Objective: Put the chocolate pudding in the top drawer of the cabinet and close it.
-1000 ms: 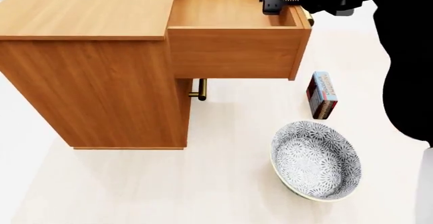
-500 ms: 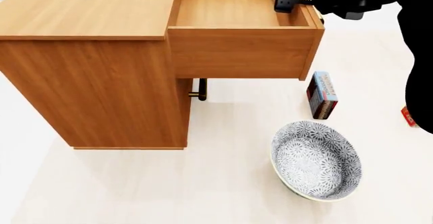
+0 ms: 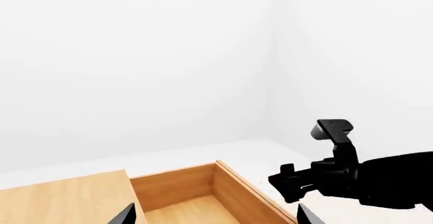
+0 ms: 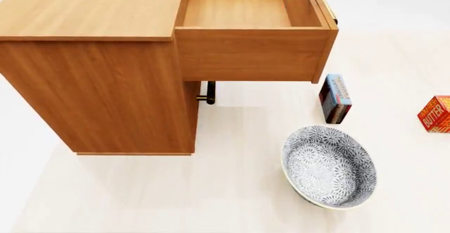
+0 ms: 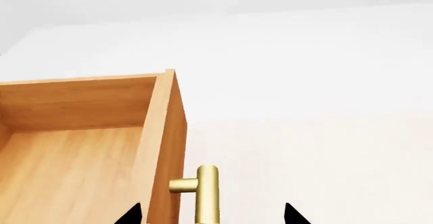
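Both jaw pairs are held spread: the right gripper (image 5: 211, 215) straddles the top drawer's (image 4: 251, 54) brass handle (image 5: 206, 193), untouched.

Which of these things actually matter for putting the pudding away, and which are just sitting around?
For the job:
- small dark red-brown pudding box
- open top wooden drawer
- orange-brown wooden cabinet

Just lying about:
- blue-and-white patterned bowl
- orange-red butter box

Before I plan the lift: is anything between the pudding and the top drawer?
Nothing visible. The pudding stands on the floor just below the top drawer, which is pulled out and empty. The bowl sits nearer, off that path.
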`<state>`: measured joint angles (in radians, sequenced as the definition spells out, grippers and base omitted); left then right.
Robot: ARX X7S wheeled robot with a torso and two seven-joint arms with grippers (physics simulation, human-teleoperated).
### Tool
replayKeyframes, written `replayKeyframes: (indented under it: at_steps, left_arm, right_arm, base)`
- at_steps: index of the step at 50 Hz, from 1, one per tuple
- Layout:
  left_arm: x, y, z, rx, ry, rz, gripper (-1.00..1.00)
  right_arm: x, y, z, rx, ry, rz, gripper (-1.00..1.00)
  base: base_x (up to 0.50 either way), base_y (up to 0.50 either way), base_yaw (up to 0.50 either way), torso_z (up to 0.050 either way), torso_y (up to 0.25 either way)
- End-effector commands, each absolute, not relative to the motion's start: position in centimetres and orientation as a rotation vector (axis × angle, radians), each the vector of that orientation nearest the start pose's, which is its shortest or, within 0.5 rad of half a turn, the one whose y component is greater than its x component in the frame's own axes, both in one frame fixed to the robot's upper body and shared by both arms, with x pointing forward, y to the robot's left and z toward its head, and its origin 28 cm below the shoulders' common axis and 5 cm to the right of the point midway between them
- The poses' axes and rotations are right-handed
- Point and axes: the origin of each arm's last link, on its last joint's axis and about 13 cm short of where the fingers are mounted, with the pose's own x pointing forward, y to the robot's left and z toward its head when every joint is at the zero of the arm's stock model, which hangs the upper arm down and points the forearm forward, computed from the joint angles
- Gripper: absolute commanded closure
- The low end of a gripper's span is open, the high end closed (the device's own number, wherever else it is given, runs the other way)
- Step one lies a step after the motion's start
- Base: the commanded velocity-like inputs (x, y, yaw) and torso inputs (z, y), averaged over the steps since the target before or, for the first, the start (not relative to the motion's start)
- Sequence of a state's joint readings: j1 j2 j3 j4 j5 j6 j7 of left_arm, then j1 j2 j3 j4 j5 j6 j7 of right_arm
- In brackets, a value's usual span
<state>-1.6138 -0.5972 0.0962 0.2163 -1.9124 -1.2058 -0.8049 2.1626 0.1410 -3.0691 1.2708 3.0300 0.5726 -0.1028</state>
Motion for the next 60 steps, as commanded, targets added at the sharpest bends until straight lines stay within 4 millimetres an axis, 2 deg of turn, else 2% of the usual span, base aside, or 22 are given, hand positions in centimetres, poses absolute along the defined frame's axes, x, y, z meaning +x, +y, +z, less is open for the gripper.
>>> replayKeyframes:
  at_steps: [1,9,22,35,42,60]
  left_arm:
    - [19.9,24.7,42.3,-0.087,-0.287,-0.554,-1.0]
    - [20.4,24.8,42.1,-0.095,-0.281,-0.556,-1.0]
    - [20.2,24.9,42.4,-0.097,-0.313,-0.534,-1.0]
    - [20.1,24.6,42.6,-0.092,-0.321,-0.527,-1.0]
    - [20.2,24.5,42.7,-0.088,-0.324,-0.529,-1.0]
    - [20.3,24.2,42.8,-0.088,-0.327,-0.535,-1.0]
  right_arm:
    - [36.8,-17.9,45.0,0.002,0.152,-0.064,-1.0]
    - [37.5,-19.7,43.7,0.043,0.102,-0.036,-1.0]
    - [38.8,-23.5,39.0,0.091,0.022,0.041,-1.0]
    - [36.9,-26.0,33.4,0.109,0.043,0.041,-1.0]
    - [36.1,-26.6,31.0,0.118,0.074,0.041,-1.0]
    - [35.8,-26.9,26.5,0.111,0.164,0.045,-1.0]
  base:
    - [0.0,0.0,0.0,0.0,0.0]
    - [0.0,0.0,0.0,0.0,0.0]
    - [0.0,0.0,0.0,0.0,0.0]
    - [0.0,0.0,0.0,0.0,0.0]
    - [0.0,0.0,0.0,0.0,0.0]
    - [0.0,0.0,0.0,0.0,0.0]
